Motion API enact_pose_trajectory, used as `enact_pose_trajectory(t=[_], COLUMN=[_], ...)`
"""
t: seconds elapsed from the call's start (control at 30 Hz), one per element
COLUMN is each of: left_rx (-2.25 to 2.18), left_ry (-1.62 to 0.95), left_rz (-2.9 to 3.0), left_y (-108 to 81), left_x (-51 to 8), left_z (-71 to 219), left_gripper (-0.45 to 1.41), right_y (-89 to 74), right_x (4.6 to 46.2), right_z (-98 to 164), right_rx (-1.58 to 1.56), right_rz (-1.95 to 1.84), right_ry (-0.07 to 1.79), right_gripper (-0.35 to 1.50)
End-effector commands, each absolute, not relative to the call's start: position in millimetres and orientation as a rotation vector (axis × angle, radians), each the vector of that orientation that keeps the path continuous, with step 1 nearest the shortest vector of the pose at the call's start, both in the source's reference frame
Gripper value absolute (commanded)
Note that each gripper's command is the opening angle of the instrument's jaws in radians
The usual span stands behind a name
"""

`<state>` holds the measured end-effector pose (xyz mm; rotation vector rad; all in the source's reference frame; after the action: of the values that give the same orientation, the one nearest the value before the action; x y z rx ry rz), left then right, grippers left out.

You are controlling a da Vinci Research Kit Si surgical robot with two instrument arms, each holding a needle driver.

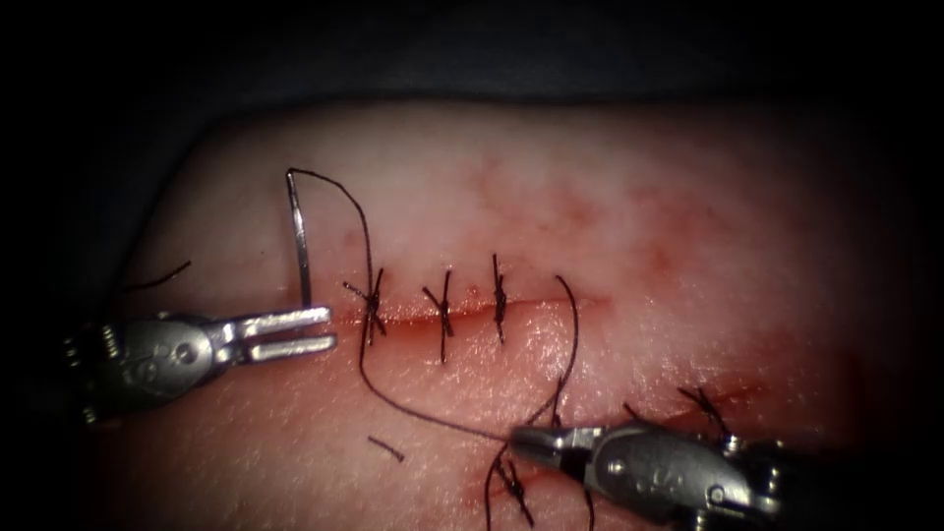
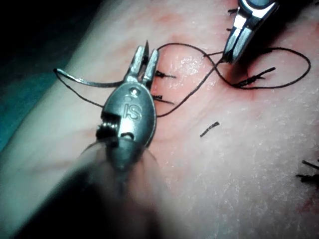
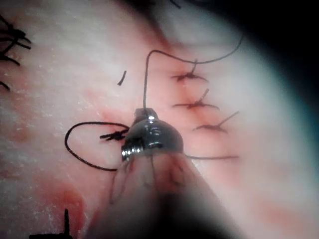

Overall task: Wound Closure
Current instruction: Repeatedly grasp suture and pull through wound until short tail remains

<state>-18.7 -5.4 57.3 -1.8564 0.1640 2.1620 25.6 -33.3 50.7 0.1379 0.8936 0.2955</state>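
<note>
**Trainee:** What are you holding right now?

**Mentor:** Your left needle driver [image 1: 295, 332] holds nothing — its jaws stand parted, just beside the left end of the cut [image 1: 492, 310]. The curved needle [image 1: 298, 236] lies free on the tissue [image 1: 639, 177], just beyond the upper jaw, tail end farthest from the tool. From your left wrist camera the needle [image 2: 84, 79] sits flat on the surface and is not in the tissue.

**Trainee:** And the right tool?

**Mentor:** Your right needle driver [image 1: 526, 442] is closed on the thread [image 1: 366, 246], below the cut. From those tips the strand runs left, climbs past the leftmost of three tied stitches [image 1: 444, 313] and arcs over to the needle's tail.

**Trainee:** How should I take the needle?

**Mentor:** In my judgement, grip it squarely across the body, well back from the point, so the curve doesn't roll in your jaws. Keep the right tool's hold gentle — a hard pull could drag the loose needle away from your left jaws. Mind the cut thread scrap [image 1: 385, 448] between your tools; don't catch it.
</note>
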Motion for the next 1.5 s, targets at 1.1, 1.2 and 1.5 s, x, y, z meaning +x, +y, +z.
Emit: enact_pose_trajectory(t=[1.1, 1.2, 1.5], left_rx=[-1.867, -1.867, -1.866], left_ry=[0.152, 0.153, 0.154], left_rz=[2.163, 2.163, 2.163], left_y=[-4.7, -4.7, -4.7], left_x=[-18.1, -18.1, -18.2], left_z=[57.6, 57.5, 57.5], left_gripper=[-0.45, -0.45, -0.45], right_y=[-28.8, -29.3, -30.4], right_x=[24.3, 24.5, 25.0], right_z=[54.9, 55.4, 54.5], right_rx=[-0.164, -0.148, -0.089], right_rz=[-0.026, -0.034, -0.03], right_ry=[0.871, 0.813, 0.739], right_gripper=[0.63, 0.32, -0.35])
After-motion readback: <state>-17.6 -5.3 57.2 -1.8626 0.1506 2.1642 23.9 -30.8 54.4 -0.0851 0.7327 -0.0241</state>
